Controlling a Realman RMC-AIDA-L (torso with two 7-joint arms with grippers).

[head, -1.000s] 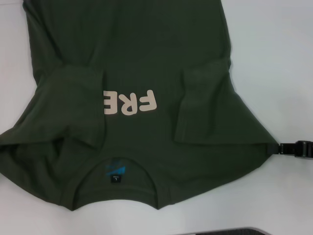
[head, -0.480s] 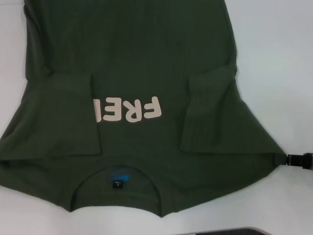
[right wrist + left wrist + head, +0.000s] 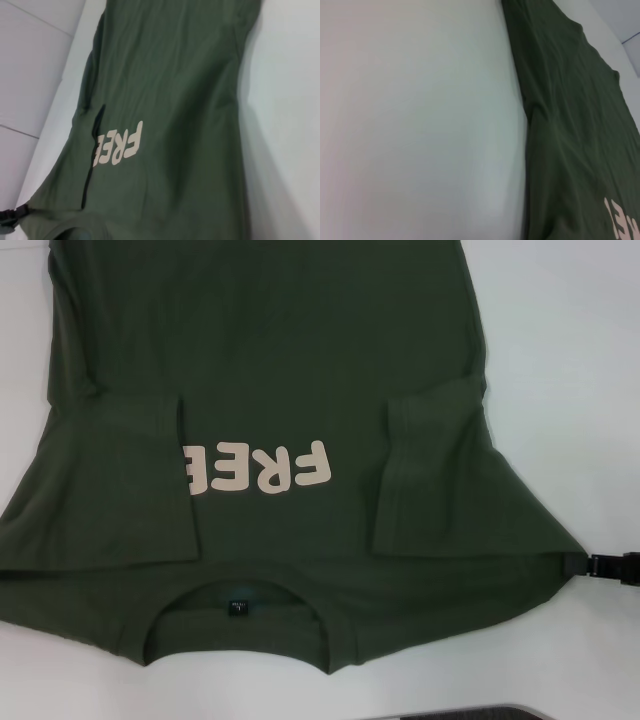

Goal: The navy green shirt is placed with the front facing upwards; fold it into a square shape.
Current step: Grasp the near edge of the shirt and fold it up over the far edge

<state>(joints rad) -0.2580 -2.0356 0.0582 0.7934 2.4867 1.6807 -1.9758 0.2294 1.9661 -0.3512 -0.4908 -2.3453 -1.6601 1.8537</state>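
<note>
The navy green shirt lies front up on the white table, collar toward me, with pale letters "FREE" on the chest. Both sleeves are folded inward over the body. My right gripper sits at the shirt's right shoulder corner, shut on the cloth there. In the right wrist view a dark bit of my left gripper shows at the far shoulder corner; it is outside the head view. The left wrist view shows the shirt's side edge on the table.
A dark curved edge shows at the bottom of the head view, just in front of the collar. Bare white table lies to both sides of the shirt.
The shirt's left shoulder has been drawn out leftward and its bunched folds have flattened. More of the word FREE now shows. The right gripper has shifted slightly to the right.
</note>
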